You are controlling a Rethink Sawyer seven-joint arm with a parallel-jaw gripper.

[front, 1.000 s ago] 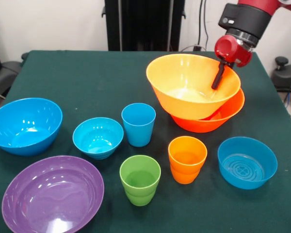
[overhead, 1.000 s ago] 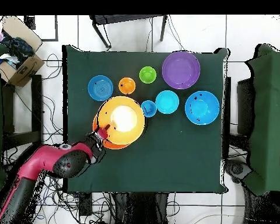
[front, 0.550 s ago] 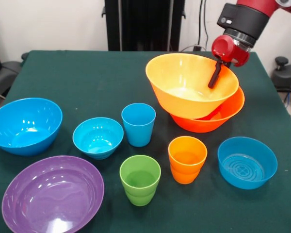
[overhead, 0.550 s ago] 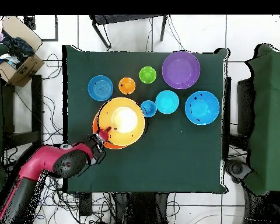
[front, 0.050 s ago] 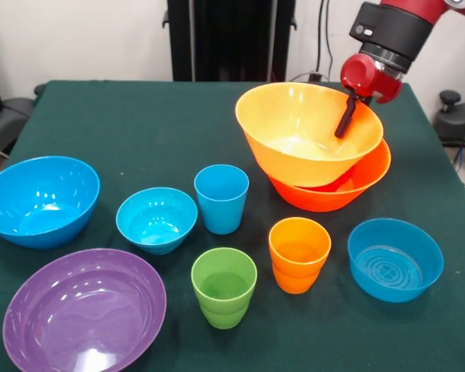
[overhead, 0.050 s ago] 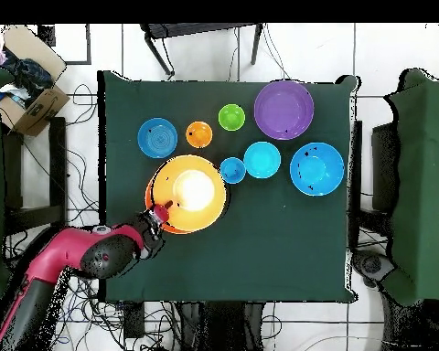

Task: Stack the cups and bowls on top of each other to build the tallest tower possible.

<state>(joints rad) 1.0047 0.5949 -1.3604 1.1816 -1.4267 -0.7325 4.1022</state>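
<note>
- Gripper (front, 0.050 s ago: pixel 347 116): one black finger (front, 0.050 s ago: pixel 346 118) hangs inside the far rim of the light orange bowl (front, 0.050 s ago: pixel 294 143), against its inner wall. A second finger is not visible, but the gripper is closed on the rim.
- Red and black arm (front, 0.050 s ago: pixel 387 35): enters from the upper right in the front view; in the overhead view it reaches in from the lower left (overhead, 0.050 s ago: pixel 95 254).
- Tower: the light orange bowl is held tilted over the darker orange bowl (front, 0.050 s ago: pixel 349 190), which rests on the green table (front, 0.050 s ago: pixel 124 124). The upper bowl is shifted left of the lower one in the front view.
- Blue cup (front, 0.050 s ago: pixel 221 198): upright, just left of the tower.
- Orange cup (front, 0.050 s ago: pixel 298 254) and green cup (front, 0.050 s ago: pixel 224 287): upright, side by side, nearer the camera.
- Small blue bowl (front, 0.050 s ago: pixel 156 219): just left of the blue cup.
- Large blue bowl (front, 0.050 s ago: pixel 39 200): at the left edge.
- Purple bowl (front, 0.050 s ago: pixel 84 310): at the lower left.
- Blue bowl with a ringed bottom (front, 0.050 s ago: pixel 394 259): right of the orange cup.
</note>
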